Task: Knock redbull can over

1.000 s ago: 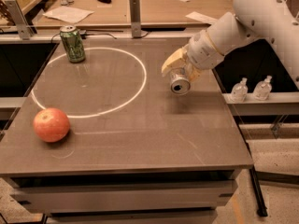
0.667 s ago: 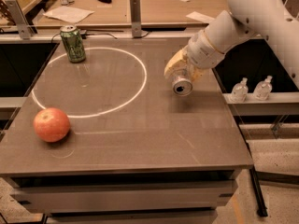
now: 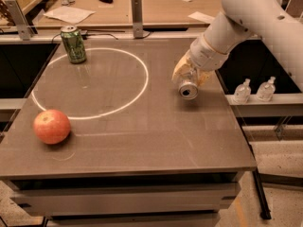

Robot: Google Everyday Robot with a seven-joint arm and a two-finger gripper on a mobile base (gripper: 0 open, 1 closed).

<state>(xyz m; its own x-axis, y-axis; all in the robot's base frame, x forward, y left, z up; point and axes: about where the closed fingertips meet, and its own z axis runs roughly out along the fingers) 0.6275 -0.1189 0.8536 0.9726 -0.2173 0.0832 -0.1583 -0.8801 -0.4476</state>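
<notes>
The redbull can (image 3: 188, 90) is tipped on its side at the right of the table, its shiny silver top facing the camera. It sits low over the table top. My gripper (image 3: 190, 78) reaches down from the white arm (image 3: 246, 18) at the upper right. Its yellowish fingers (image 3: 180, 72) stand on either side of the can and hold it. The can's blue and silver body is mostly hidden behind the gripper.
A wider green can (image 3: 73, 44) stands upright at the far left, on a white circle (image 3: 90, 83) marked on the table. A red apple (image 3: 51, 126) lies near the front left. Two small clear bottles (image 3: 255, 90) stand on a ledge right of the table (image 3: 156, 145).
The gripper and the tipped can have shifted slightly to the right and toward the front. The green can and the apple have not moved.
</notes>
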